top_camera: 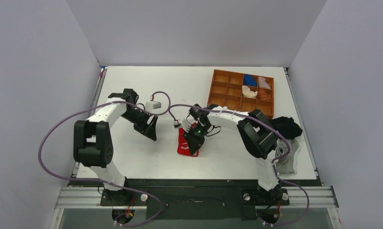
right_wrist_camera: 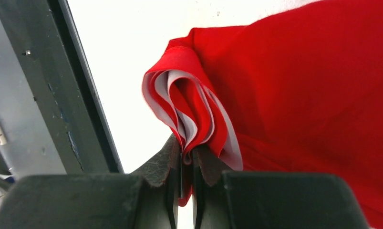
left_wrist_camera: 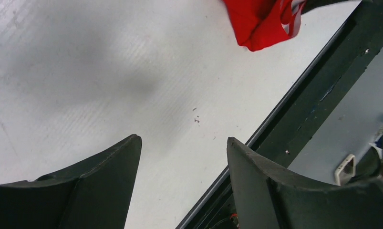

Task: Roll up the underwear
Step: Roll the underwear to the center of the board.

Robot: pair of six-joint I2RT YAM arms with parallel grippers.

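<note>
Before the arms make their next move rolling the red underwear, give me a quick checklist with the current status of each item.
1. Right gripper shut on the underwear, several layers pinched: ok.
2. Left gripper open and empty: ok.
3. Left gripper on the fabric: not ok, it hangs over bare table, apart from the cloth.
4. Underwear lying flat: not ok, bunched at the pinch.
5. Black garment and wooden tray apart from the underwear: ok.

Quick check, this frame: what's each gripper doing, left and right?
Left gripper: open, holding nothing.
Right gripper: closed, pinching a bunched edge of the red underwear.
</note>
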